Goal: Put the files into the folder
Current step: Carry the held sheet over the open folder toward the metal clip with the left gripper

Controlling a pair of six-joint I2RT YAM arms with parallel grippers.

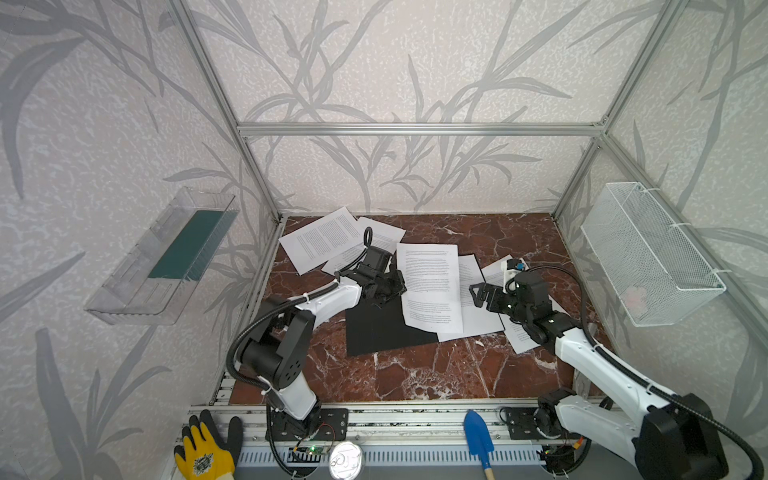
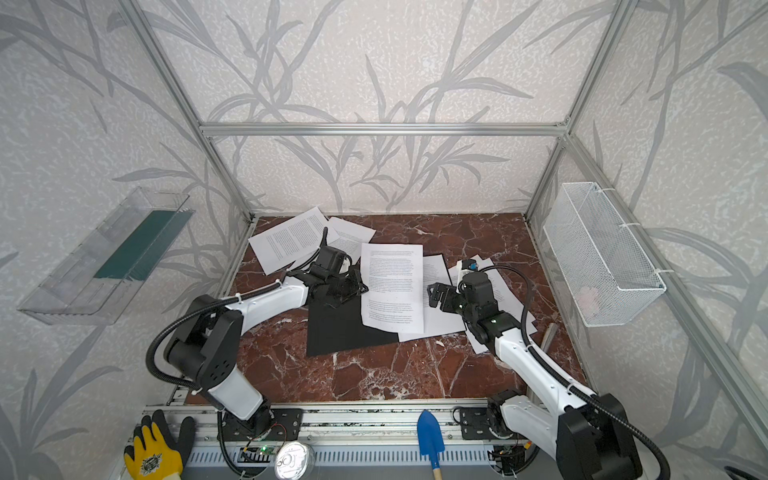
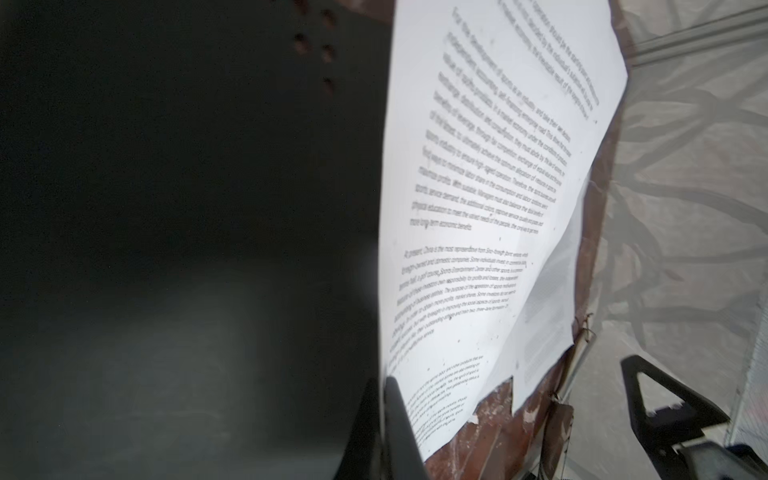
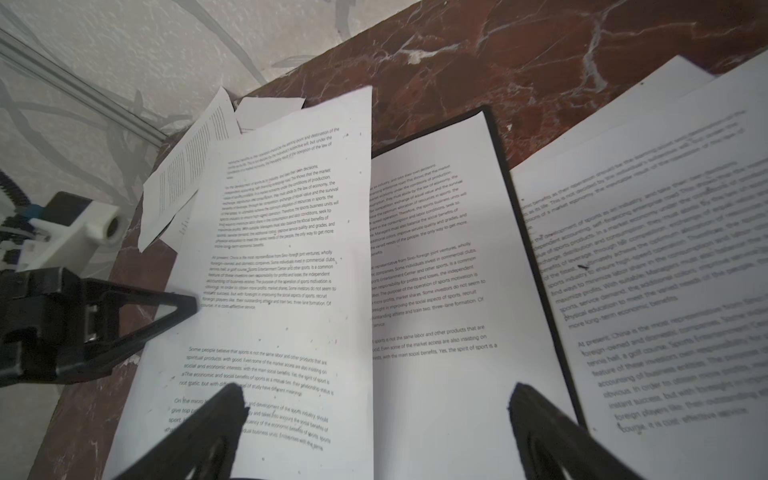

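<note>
Open folder lies centrally, with files strewn over and around it. Left gripper is pinched shut over the cover's far part, hold unclear. Right gripper is spread wide above the files. Paper is likely light, limp and slippery, so pinch a free edge.

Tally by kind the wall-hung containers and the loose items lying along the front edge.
clear tray: 1
mesh basket: 1
glove: 1
silver can: 1
blue trowel: 1
Total: 5
</note>
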